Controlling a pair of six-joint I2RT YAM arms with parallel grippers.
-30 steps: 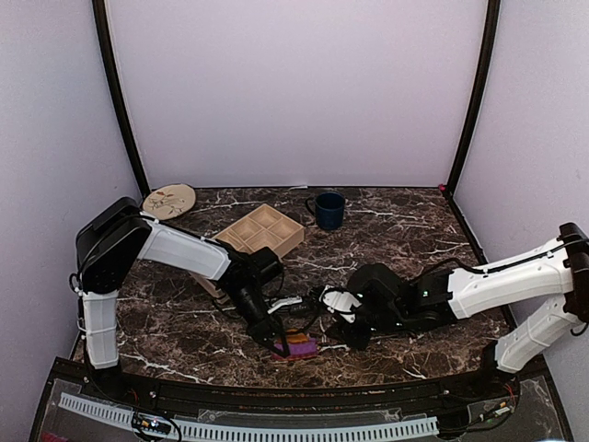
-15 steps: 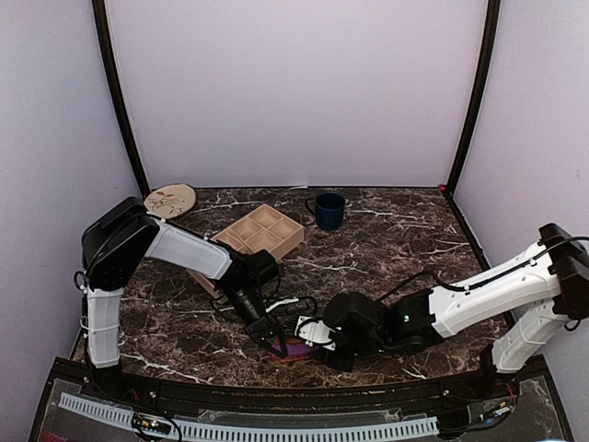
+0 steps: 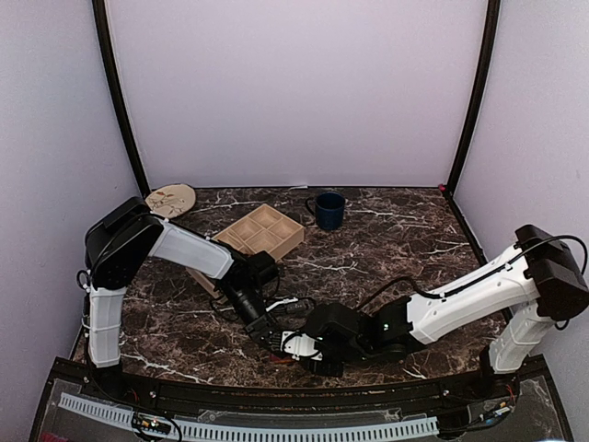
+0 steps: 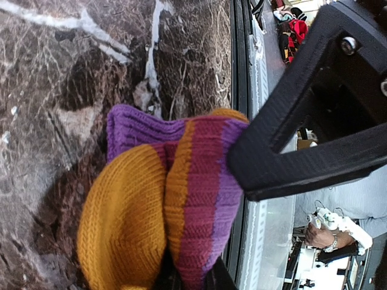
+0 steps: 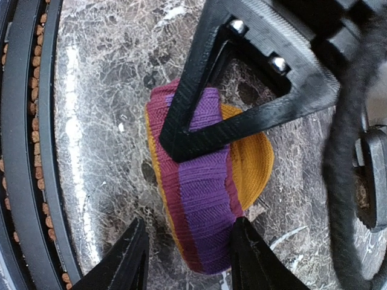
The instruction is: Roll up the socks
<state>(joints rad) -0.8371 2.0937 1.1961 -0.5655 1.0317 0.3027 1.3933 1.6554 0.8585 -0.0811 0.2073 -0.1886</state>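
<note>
Dark marble surface (image 3: 405,226) under both my arms, and my two hands are close together, low at its near edge. Out beyond my left hand sits the wooden divided tray (image 3: 261,230). Farther out again is the dark blue mug (image 3: 327,209), and off to the far left the round wooden disc (image 3: 169,200). All three are well apart from my hands.

Now the striped sock (image 4: 175,199): purple with orange and dark red bands. It lies bunched on the surface right between my hands, folded over on itself, with an orange bulge beside the striped fold. From overhead it is almost hidden under my hands.

My left hand (image 4: 188,277) is clamped on the sock, and the striped fold runs straight into its pinched tips. My right hand (image 5: 188,222) is spread apart, straddling the end of the sock. One finger (image 5: 251,257) sits right at the fabric's edge. The other (image 5: 127,260) is just clear, with bare marble showing between it and the sock. My left hand's black frame lies across the top of the sock there.
</note>
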